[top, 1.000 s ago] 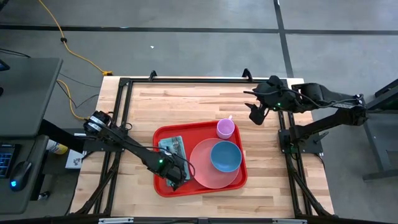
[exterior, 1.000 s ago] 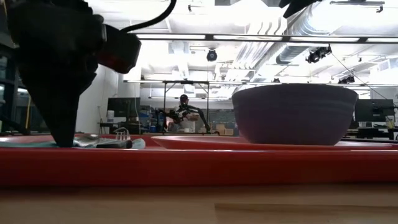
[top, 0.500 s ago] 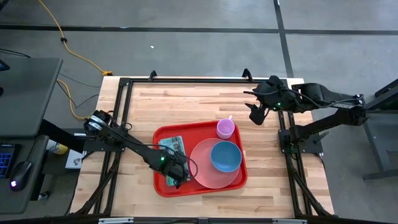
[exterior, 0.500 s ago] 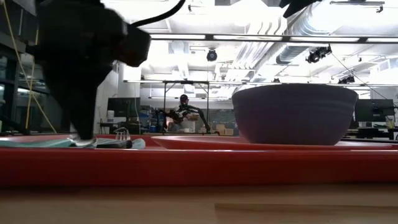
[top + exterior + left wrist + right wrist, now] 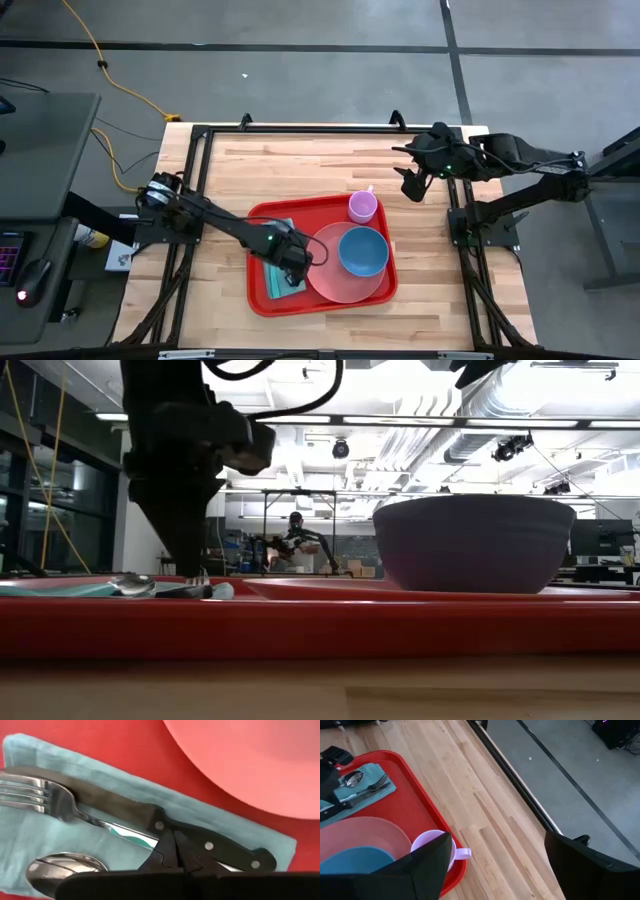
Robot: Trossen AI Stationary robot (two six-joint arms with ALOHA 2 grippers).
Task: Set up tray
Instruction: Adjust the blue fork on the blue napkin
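Observation:
The red tray lies on the wooden table. On it are a pink plate with a blue bowl, a purple cup and a teal napkin. On the napkin lie a black-handled knife, a fork and a spoon. My left gripper is shut and points down over the napkin; its tips are at the start of the knife's handle. My right gripper is open and empty, in the air over the table's far right. My left gripper's shut fingertips come from above at the knife's handle, where it lies beside the fork's handle. I cannot tell whether they touch the cutlery or stand just over it. All the cutlery lies flat on the napkin.
The plate's rim lies close beside the napkin. The bowl stands tall to the right of my left gripper. Bare wood lies beyond the tray's far rim and to its left. A black frame runs round the table.
My left gripper has moved over the napkin from the tray's near rim toward the far edge and a little to the right, staying shut and pointing down. The near part of the napkin now shows from above and the far part is covered. The cutlery has not moved.

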